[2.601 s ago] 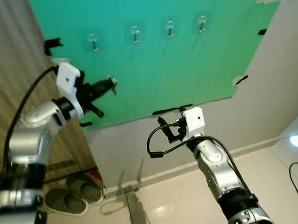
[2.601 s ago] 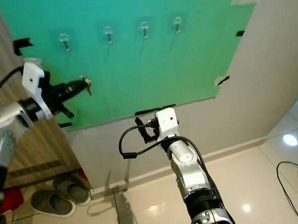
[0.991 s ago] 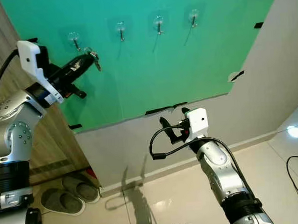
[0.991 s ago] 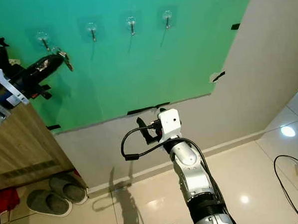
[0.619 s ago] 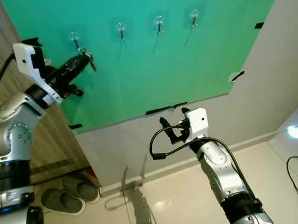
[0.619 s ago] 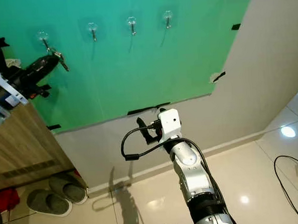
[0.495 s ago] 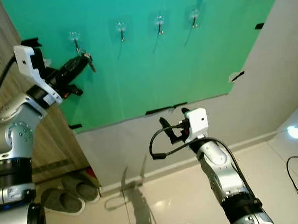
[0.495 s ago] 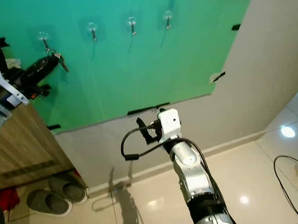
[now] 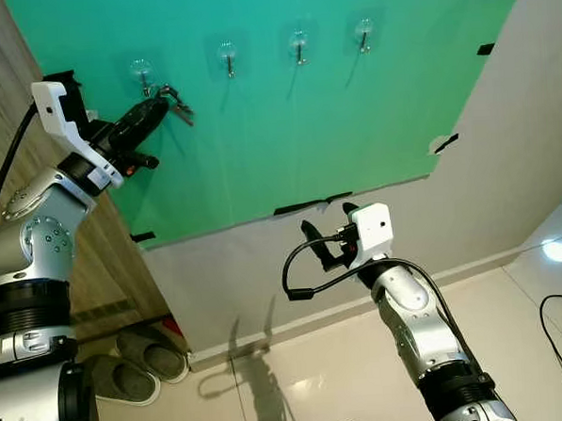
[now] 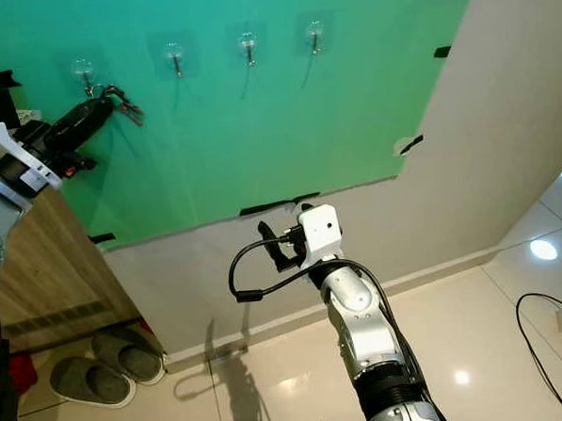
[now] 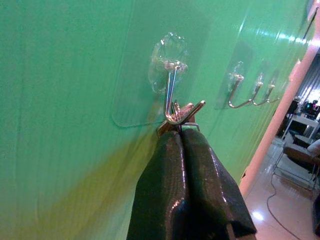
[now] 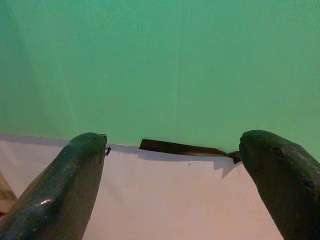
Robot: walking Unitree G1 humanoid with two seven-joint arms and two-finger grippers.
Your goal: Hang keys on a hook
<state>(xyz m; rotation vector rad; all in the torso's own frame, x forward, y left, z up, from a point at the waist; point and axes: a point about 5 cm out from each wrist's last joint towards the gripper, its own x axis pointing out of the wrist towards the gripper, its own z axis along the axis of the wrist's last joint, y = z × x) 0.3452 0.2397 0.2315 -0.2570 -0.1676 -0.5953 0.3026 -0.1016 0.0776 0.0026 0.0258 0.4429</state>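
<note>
Left wrist view: left gripper fingers pinch the keys tight at the leftmost hook. Small, stiff, slippery metal; best gripped near the ring. Right gripper gapes wide, empty.

Head stereo pair: tilted down at green board, hooks at 12 o'clock, both arms shared. Left wrist: pressed close to first hook. Right wrist: facing board's lower edge, near.

no readable text, labels or numbers
</note>
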